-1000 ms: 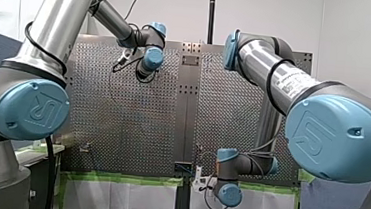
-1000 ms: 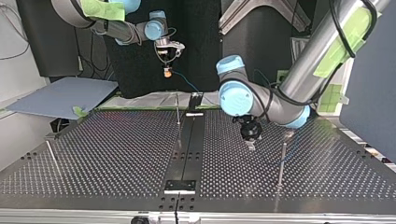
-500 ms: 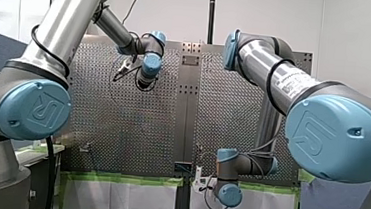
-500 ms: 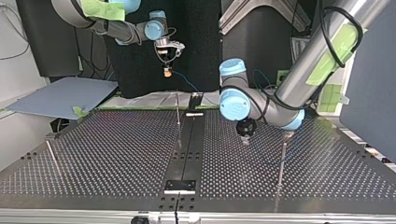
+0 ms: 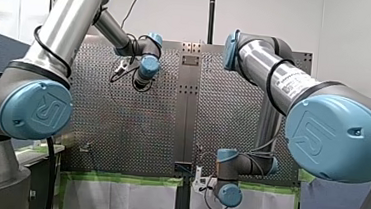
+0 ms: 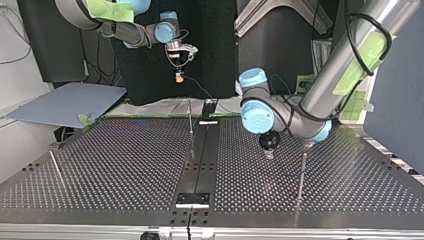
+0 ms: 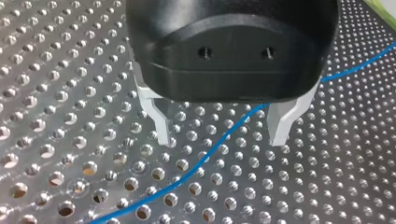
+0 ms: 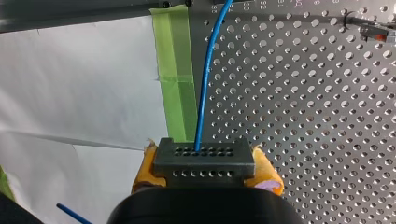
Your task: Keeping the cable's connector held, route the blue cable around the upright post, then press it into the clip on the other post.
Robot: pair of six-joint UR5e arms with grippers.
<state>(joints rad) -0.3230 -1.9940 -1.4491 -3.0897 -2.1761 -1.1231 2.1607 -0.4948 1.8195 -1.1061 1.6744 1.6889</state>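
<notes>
The connector [image 8: 204, 156] was pinched between the yellow pads [image 8: 267, 173] of my right gripper [image 8: 205, 169] and was held in the air, well apart from the thin upright post [image 6: 302, 170] and beyond it as seen in the top view. The blue cable [image 7: 187, 175] was led away from the connector and was laid on the perforated table [image 7: 56, 93] near that post. There it was straddled by the spread metal fingers [image 7: 161, 126] of my left gripper [image 7: 220, 140], whose tips were held close to the table.

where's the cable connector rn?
The connector sits clamped in the yellow-padded jaws of my right gripper, raised past the table's far edge, left of centre in the top view.
</notes>
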